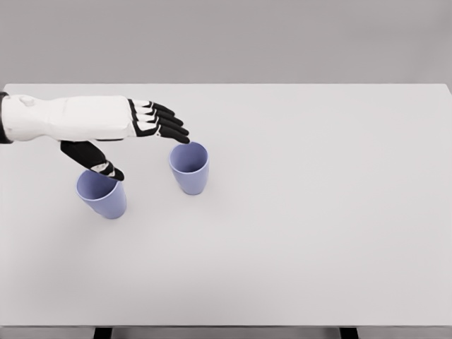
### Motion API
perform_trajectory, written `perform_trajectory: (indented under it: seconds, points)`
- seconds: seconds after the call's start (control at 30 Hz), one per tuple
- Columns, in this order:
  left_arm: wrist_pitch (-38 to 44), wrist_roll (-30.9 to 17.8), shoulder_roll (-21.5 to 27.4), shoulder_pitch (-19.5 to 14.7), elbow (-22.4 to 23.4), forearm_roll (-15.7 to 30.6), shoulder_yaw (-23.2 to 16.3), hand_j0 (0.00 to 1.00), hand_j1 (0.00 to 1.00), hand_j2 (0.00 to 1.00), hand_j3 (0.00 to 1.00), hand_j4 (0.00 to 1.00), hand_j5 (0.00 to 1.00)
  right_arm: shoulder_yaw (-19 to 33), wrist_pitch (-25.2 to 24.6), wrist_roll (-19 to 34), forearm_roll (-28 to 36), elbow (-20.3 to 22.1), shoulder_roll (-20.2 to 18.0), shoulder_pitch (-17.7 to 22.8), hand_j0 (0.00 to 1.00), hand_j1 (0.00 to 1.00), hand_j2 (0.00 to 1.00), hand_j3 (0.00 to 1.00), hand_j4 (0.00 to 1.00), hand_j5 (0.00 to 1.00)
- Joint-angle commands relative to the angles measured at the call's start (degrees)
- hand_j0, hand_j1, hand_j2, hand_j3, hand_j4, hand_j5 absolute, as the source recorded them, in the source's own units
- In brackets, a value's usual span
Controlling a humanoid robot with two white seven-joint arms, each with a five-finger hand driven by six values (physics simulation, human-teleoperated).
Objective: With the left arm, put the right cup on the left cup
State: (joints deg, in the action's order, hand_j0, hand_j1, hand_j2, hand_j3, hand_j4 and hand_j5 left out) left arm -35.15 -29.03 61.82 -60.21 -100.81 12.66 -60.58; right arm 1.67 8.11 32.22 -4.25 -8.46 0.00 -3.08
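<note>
Two lilac cups stand upright near the tabletop's point(318, 233) left edge. The left hand point(141, 134) hovers with fingers spread, holding nothing, fingertips just above the right cup's point(189, 168) rim and thumb over the left cup point(103, 195).

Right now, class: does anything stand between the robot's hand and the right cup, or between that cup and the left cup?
Nothing visible does. The left hand hovers open, fingertips by the right cup rim. Only bare table separates it from the left cup, under the thumb.
</note>
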Motion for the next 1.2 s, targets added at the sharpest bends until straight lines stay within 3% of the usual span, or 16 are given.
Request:
perform_trajectory:
  seconds: [0.0,0.2,0.3,0.5,0.67,0.97,1.17]
  points:
    - [0.1,0.0,0.1,0.0,-0.1,0.4,-0.2,1.00,1.00,1.00,1.00,1.00,1.00,-0.2,0.1,-0.1,-0.1,-0.2,0.0,0.0,1.00,1.00,1.00,1.00,1.00,1.00]
    - [0.1,0.0,-2.3,-1.5,1.0,0.5,-0.2,1.00,1.00,1.00,1.00,1.00,1.00,0.2,0.0,0.0,0.0,-0.3,0.0,1.1,1.00,1.00,1.00,1.00,1.00,1.00]
    - [0.1,0.0,-5.3,-1.6,4.8,0.1,-0.1,1.00,1.00,1.00,1.00,1.00,1.00,0.3,0.0,0.0,0.0,-0.3,0.0,1.1,1.00,1.00,1.00,1.00,1.00,1.00]
    - [0.1,0.5,-8.0,-1.4,5.3,0.0,-0.2,1.00,1.00,1.00,1.00,1.00,1.00,0.3,0.0,0.0,0.0,-0.3,0.0,1.1,1.00,1.00,1.00,1.00,1.00,1.00]
    - [0.1,0.4,-9.1,-1.1,5.9,-2.4,-3.1,1.00,1.00,1.00,1.00,1.00,1.00,0.3,0.0,0.0,0.0,-0.3,0.0,1.1,1.00,1.00,1.00,1.00,1.00,1.00]
    - [0.1,0.5,-14.5,0.4,18.4,-4.4,-3.1,1.00,1.00,1.00,1.00,1.00,1.00,0.3,0.0,0.0,0.0,-0.3,0.0,1.1,1.00,1.00,1.00,1.00,1.00,1.00]
    - [0.1,0.5,-17.6,1.8,18.8,-5.6,-3.5,1.00,1.00,1.00,1.00,1.00,1.00,0.3,0.0,0.0,0.0,-0.3,0.0,1.1,1.00,1.00,1.00,1.00,1.00,1.00]
